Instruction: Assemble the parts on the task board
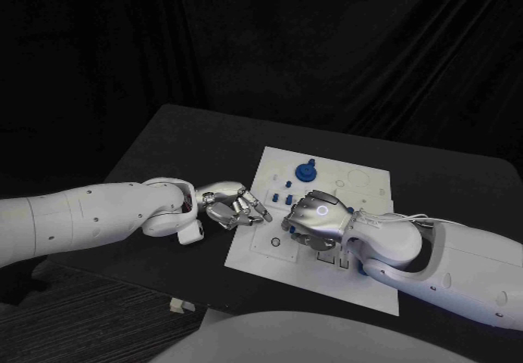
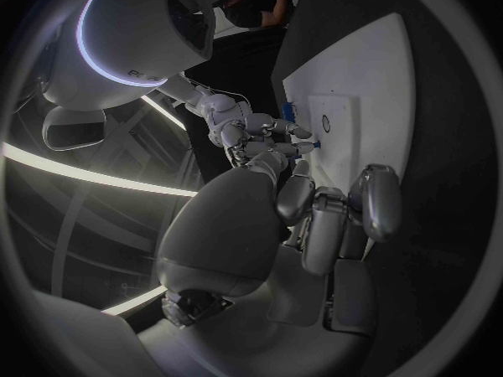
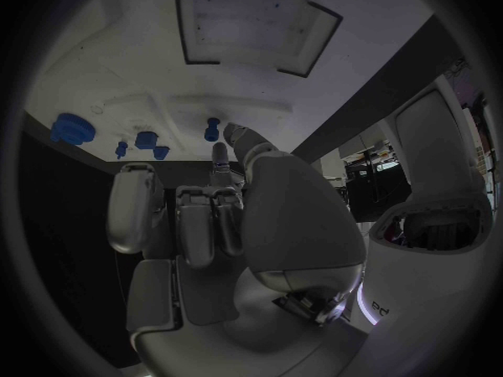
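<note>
The white task board (image 1: 360, 181) lies in the middle of the table. A round blue part (image 1: 306, 171) stands near its far edge, with small blue parts (image 1: 283, 198) nearer the middle. My right hand (image 1: 317, 218) hangs knuckles-up over the board's centre. Its thumb and one finger are empty, above a small blue peg (image 3: 212, 129) that stands on the board (image 3: 126, 50), close to the other blue parts (image 3: 145, 140). My left hand (image 1: 234, 206) sits at the board's left edge, fingers (image 2: 327, 226) half bent and apart with nothing in them.
The board has a recessed rectangular pocket (image 3: 256, 25) and several slots near its front (image 1: 327, 261). Black table (image 1: 185, 136) surrounds the board on all sides. My right forearm (image 1: 436, 253) lies across the board's front right corner.
</note>
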Robot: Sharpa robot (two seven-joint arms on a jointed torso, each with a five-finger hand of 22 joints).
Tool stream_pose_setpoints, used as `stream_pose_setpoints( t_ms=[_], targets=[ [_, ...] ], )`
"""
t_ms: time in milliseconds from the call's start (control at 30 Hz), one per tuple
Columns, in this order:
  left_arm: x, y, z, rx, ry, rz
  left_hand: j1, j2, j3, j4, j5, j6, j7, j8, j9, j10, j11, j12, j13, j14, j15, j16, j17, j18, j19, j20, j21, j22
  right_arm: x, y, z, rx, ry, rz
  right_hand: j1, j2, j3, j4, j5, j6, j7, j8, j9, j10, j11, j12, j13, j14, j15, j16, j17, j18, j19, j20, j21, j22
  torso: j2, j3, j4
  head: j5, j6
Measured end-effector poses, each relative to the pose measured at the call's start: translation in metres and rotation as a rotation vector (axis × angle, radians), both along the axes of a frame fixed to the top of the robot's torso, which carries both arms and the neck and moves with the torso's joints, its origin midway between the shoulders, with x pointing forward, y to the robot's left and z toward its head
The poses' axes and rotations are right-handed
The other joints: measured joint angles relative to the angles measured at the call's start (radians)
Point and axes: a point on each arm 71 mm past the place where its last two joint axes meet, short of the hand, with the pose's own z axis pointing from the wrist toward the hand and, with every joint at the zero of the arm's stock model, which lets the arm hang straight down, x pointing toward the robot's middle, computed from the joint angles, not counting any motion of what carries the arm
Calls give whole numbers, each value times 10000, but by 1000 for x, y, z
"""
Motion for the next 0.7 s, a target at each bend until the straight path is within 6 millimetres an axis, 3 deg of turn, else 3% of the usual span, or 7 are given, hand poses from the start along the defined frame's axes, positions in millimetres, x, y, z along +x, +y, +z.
stream_pose_setpoints(
  t_ms=[233,467,600,700],
  targets=[
    [0,0,0,24,15,10,0,0,0,0,0,0,0,0,0,0,-1,0,0,-10,12,0,0,0,0,0,0,0,0,-1,0,38,175,-40,-322,-133,-347,347,-953,-544,27,-329,-333,0,0,0,-1,0,0,0,0,-1,-50,-22,-134,-1,0,0,0,0,0],
    [0,1,0,53,25,33,-40,-38,-1,0,0,0,0,0,-11,0,0,0,0,-10,13,0,-1,0,0,0,0,0,2,-7,0,127,256,-179,-518,-245,-909,1081,-2174,-2042,26,-329,-1093,0,0,0,-2,0,0,0,0,-1,-76,-48,-330,-1,0,0,0,-6,0],
    [0,3,0,69,27,66,-41,-38,-1,0,0,0,0,0,-11,0,0,0,0,-21,3,0,-1,0,0,0,0,0,3,-16,2,428,266,-337,-612,-339,-1064,1454,-2411,-2168,58,-329,-1287,0,0,0,-2,0,0,0,0,-1,-75,-47,-330,-1,0,1,0,-28,0],
    [-1,5,0,74,21,93,-41,-38,-1,1,0,-4,-4,0,-11,0,-1,0,0,-49,-21,0,-1,0,-36,37,-40,0,6,-25,9,779,272,-545,-639,-309,-1131,1751,-2372,-2105,14,-296,-1358,0,0,0,-3,0,0,0,0,0,-75,-47,-330,-2,0,1,0,-124,0]
  ],
)
